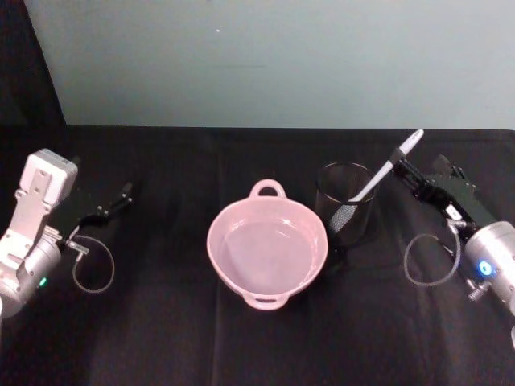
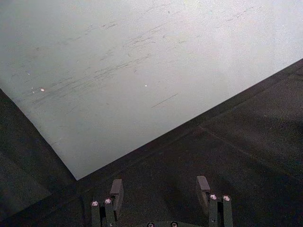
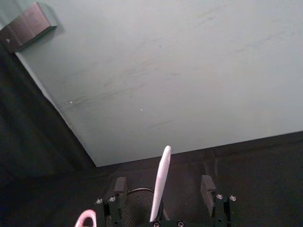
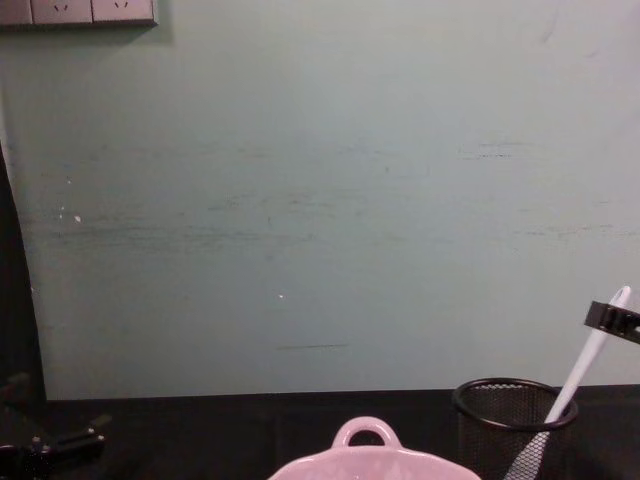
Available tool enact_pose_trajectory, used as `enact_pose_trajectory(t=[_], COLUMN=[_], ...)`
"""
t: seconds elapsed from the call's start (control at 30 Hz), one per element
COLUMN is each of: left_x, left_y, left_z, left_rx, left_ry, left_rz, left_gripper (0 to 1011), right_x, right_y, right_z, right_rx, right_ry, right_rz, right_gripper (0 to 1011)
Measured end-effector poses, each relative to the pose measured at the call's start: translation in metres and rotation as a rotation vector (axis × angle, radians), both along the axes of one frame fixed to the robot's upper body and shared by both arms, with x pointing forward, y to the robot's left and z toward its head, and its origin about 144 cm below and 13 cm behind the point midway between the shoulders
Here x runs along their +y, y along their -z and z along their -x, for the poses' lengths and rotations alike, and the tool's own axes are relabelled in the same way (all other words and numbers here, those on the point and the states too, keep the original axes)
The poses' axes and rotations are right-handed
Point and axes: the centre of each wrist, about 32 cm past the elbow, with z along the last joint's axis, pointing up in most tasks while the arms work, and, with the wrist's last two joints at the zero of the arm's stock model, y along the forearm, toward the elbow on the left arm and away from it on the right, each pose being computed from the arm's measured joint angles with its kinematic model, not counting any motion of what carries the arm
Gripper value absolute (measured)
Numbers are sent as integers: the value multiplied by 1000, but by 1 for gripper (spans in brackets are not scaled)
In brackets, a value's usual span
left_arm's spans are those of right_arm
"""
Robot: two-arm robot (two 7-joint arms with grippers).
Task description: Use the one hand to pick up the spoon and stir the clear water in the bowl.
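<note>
Now | one spoon (image 1: 375, 182), one mesh cup (image 1: 342, 219), one bowl (image 1: 212, 241) | right gripper (image 3: 164, 183) jaws apart around spoon | left gripper (image 2: 160, 185) jaws apart

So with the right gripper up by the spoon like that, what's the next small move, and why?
Probably move the right gripper a little further forward, so the spoon sits deeper between the jaws before they close. Its jaws are open, and the white handle stands between them with a gap on either side, while the spoon leans in the mesh cup. The left gripper sits open, far off to the left.
</note>
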Motion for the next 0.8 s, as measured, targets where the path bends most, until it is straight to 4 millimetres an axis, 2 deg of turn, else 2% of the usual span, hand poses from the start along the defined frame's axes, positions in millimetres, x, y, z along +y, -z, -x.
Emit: enact_pose_trajectory(t=[0.4, 0.8], left_x=[0, 0], left_y=[0, 0], left_z=[0, 0], left_rx=[0, 0], left_ry=[0, 0], left_rz=[0, 0], left_gripper=[1011, 1011], right_x=[24, 38], right_y=[2, 0], right_z=[-14, -28], right_rx=[68, 94], right_ry=[66, 88], right_rz=[-78, -87], right_gripper=[1002, 1002])
